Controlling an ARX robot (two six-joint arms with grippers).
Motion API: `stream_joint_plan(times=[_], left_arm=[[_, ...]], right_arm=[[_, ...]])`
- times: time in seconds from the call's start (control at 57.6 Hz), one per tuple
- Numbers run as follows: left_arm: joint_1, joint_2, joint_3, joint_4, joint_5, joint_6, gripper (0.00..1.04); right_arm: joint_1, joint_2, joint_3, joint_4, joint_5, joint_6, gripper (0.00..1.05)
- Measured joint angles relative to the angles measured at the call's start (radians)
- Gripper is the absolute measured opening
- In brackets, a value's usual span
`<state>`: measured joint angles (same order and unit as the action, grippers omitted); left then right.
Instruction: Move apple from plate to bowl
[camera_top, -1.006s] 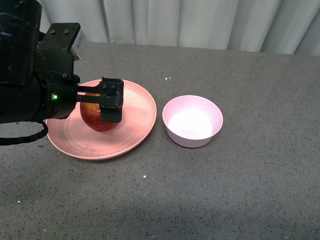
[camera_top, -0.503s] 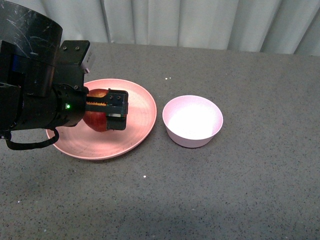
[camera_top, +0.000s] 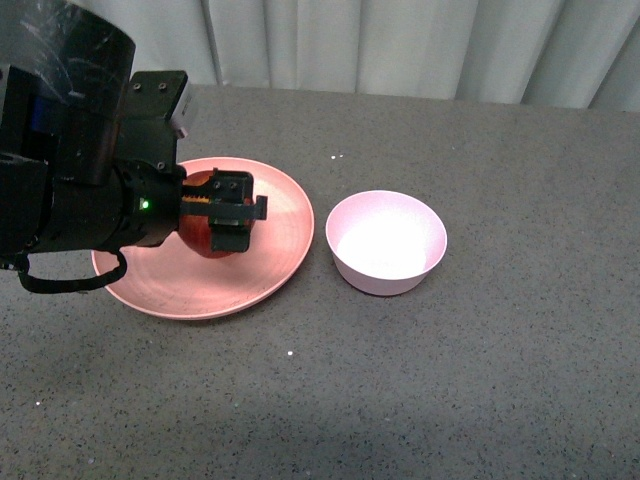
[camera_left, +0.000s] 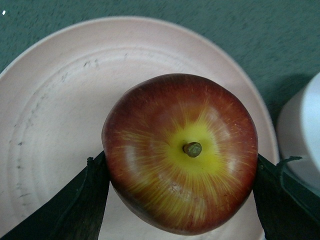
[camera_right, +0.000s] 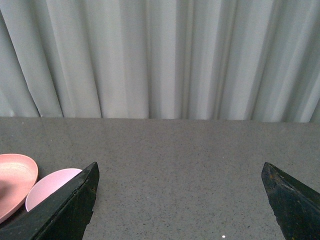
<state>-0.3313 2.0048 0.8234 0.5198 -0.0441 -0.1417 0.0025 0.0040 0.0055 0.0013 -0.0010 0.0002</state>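
My left gripper (camera_top: 228, 212) is shut on the apple (camera_top: 197, 236), over the middle of the salmon-pink plate (camera_top: 272, 255). In the left wrist view the dark-red apple (camera_left: 180, 150) sits stem up with its yellow patch showing, and the black fingers (camera_left: 92, 195) press both its sides above the plate (camera_left: 55, 105). I cannot tell whether it touches the plate. The pale lilac bowl (camera_top: 386, 241) stands empty to the right of the plate. Its edge also shows in the left wrist view (camera_left: 300, 130). My right gripper (camera_right: 180, 170) is open and empty above the table.
A grey speckled table (camera_top: 450, 380) carries everything, and pale curtains (camera_top: 400, 40) hang behind it. The right wrist view shows the plate's edge (camera_right: 15, 175) and the bowl (camera_right: 50, 187) to one side of that gripper. The left arm's bulk (camera_top: 70, 170) hides the plate's left part.
My left gripper, shut on the apple, has stayed at about the same height and shifted slightly right over the plate. The bowl and plate have not moved.
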Motion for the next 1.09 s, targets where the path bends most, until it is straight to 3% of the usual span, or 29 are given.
stream_joint_plan(times=[0.486, 1.093], left_arm=[[-0.243, -0.063, 0.093, -0.063, -0.013, -0.14, 0.73], [-0.313, 0.122, 0.217, -0.062, -0.044, -0.174, 0.73]], right_arm=[[0.0, 0.0, 0.0, 0.0, 0.0, 0.0, 0.95], [0.0, 0.0, 0.0, 0.0, 0.0, 0.0, 0.95]])
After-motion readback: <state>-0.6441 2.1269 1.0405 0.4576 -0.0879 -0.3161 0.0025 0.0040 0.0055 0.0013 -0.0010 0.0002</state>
